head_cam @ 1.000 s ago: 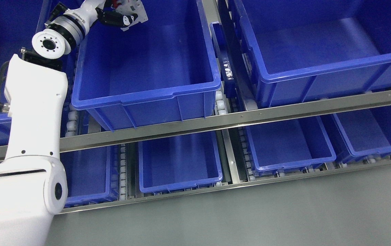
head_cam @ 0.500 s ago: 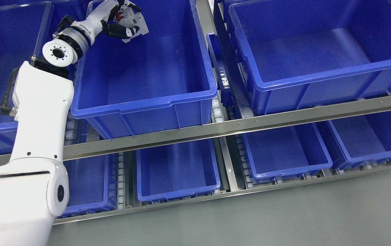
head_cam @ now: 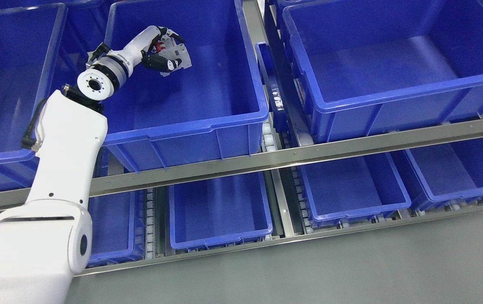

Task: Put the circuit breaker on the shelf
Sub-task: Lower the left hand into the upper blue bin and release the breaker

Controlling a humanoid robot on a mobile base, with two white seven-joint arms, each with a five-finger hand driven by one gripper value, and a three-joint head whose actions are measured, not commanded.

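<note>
One arm is in view: the left hand (head_cam: 163, 52) reaches over the upper-shelf blue bin (head_cam: 182, 122), its dark fingers (head_cam: 161, 63) curled tightly around the circuit breaker (head_cam: 178, 57). The white breaker, showing red parts, hangs above the bin's floor, near its rear left corner, not touching it.

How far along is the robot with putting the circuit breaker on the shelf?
Done: the breaker is picked up, gripped in the left hand, and carried over the upper middle bin. In hand: the hand hangs inside that bin's back left corner, above its floor, with the fingers shut around the breaker. Left: lower it, let go and pull the arm out. The bin's floor shows nothing else in it.
</note>
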